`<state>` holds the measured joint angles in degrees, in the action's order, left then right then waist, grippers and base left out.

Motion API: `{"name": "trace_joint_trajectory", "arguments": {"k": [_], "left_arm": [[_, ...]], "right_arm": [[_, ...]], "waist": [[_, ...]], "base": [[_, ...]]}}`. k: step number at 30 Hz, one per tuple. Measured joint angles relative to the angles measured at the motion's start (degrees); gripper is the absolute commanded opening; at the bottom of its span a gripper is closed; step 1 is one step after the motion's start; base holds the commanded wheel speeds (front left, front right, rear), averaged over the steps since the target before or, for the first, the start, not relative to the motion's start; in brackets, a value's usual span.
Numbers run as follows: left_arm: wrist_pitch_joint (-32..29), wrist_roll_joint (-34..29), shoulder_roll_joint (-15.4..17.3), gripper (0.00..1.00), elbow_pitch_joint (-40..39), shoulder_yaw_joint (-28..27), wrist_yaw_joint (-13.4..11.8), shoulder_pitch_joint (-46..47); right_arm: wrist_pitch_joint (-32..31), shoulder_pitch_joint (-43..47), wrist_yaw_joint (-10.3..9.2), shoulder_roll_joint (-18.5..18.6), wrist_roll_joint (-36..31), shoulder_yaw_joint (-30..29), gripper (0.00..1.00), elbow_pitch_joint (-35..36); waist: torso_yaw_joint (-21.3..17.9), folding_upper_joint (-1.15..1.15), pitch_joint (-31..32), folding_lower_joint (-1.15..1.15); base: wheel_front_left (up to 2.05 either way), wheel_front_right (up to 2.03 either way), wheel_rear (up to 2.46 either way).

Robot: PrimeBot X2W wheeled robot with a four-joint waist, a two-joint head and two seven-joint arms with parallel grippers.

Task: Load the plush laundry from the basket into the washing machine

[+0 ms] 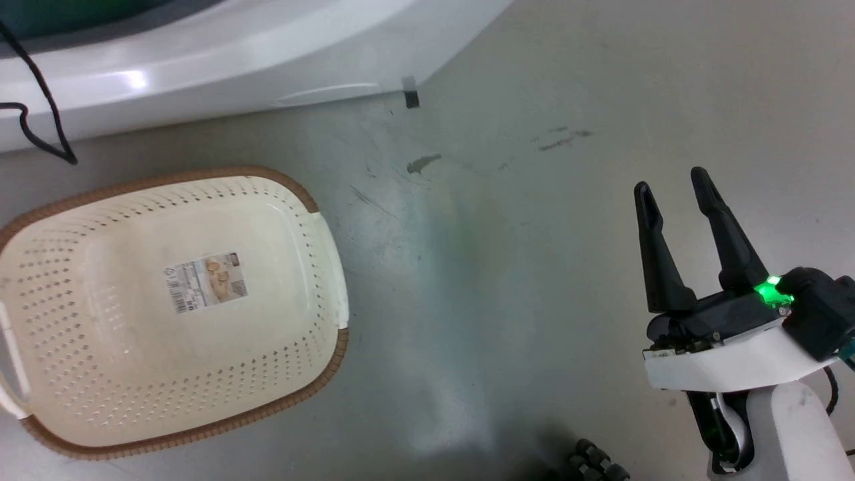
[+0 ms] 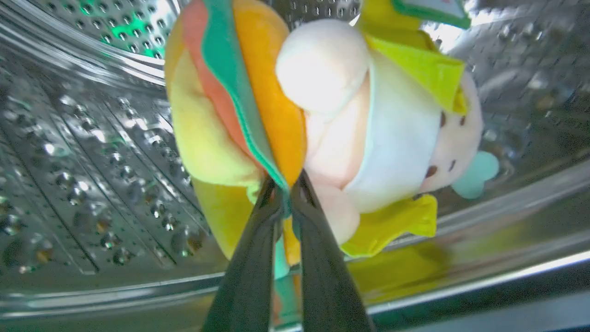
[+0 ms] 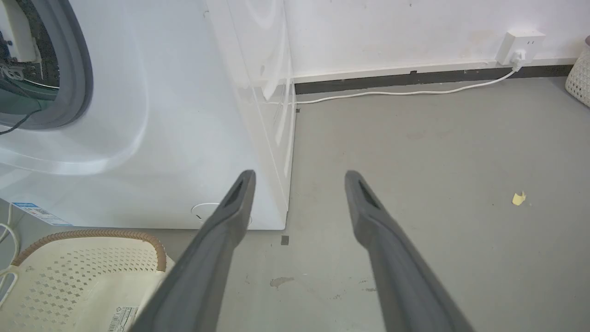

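L gripper [image 2: 288,184]: jaws clenched on the green-striped burger edge of plush laundry [image 2: 332,120]. Toy hangs off the tips inside steel drum [image 2: 87,157] of washing machine [image 3: 161,115], perforated wall all round. Contact w/ the wall: can't tell.

R gripper [image 1: 671,179]: jaws released, fingers wide apart, nothing btwn them, over grey floor [image 1: 507,267], well right of basket [image 1: 200,175]. The basket sits on the floor just in front of the washer, label [image 1: 204,282] on its inside bottom.

The plush laundry [image 2: 332,115], an orange-green burger joined to a pink-beige animal in yellow, hangs inside the white washing machine [image 3: 175,115], in its steel drum [image 2: 92,138]. The cream, brown-rimmed basket [image 1: 167,179] sits upright on the floor [image 1: 534,234] beside it.
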<state>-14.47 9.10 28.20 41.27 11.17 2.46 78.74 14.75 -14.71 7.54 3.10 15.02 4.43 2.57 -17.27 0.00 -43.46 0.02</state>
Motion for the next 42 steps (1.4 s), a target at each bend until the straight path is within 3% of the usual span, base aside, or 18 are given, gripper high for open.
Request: {"name": "trace_joint_trajectory", "arguments": {"k": [4, 10, 11, 18, 29, 34, 42], "left_arm": [[-2.14, -0.54, -0.29, 0.00, 5.01, 1.58, 0.77, 2.16], [-0.64, -0.82, -0.55, 0.00, 9.87, 2.20, 0.76, 3.99], [-0.03, -0.73, -0.78, 1.00, 10.70, 2.27, 0.76, 3.99], [8.60, 1.86, -3.61, 1.00, 14.16, 1.48, 0.68, 1.97], [26.35, 5.22, -11.33, 1.00, 14.96, 2.59, 2.37, -16.30], [28.75, 6.92, -13.25, 1.00, 8.10, 1.89, 2.14, -26.53], [29.18, 8.73, -15.29, 1.00, -14.26, -0.81, -0.60, -48.48]], "right_arm": [[0.00, -0.18, 0.00, -0.01, 0.27, -0.13, 1.00, -0.03], [-0.01, -0.51, 0.00, -0.02, 0.25, -0.04, 1.00, -0.24], [0.00, -0.64, 0.00, -0.02, 0.22, -0.14, 1.00, -0.33], [0.00, -0.84, 0.00, -0.07, -1.30, -1.94, 1.00, -0.43], [0.00, 2.81, 0.00, 0.41, -4.82, -4.33, 1.00, -0.34], [0.00, 5.95, 0.00, 1.11, -5.99, -4.26, 1.00, -0.38], [0.00, 12.11, 0.00, 2.00, -7.10, -3.71, 1.00, -0.04]], "waist": [[-0.59, 0.00, -1.40, 0.00], [-0.09, 0.00, -1.13, -0.01], [0.03, 0.00, -0.83, -0.01], [1.13, 0.00, 3.19, -0.01], [5.28, 0.00, 16.63, -0.03], [7.74, 0.00, 24.16, -0.04], [11.66, 0.00, 34.97, -0.04]], "base": [[0.00, 0.00, 0.00], [0.00, 0.00, 0.00], [0.00, 0.00, 0.00], [0.00, 0.00, 0.00], [0.00, 0.00, 0.00], [0.00, 0.00, 0.00], [0.00, 0.00, 0.00]]}}
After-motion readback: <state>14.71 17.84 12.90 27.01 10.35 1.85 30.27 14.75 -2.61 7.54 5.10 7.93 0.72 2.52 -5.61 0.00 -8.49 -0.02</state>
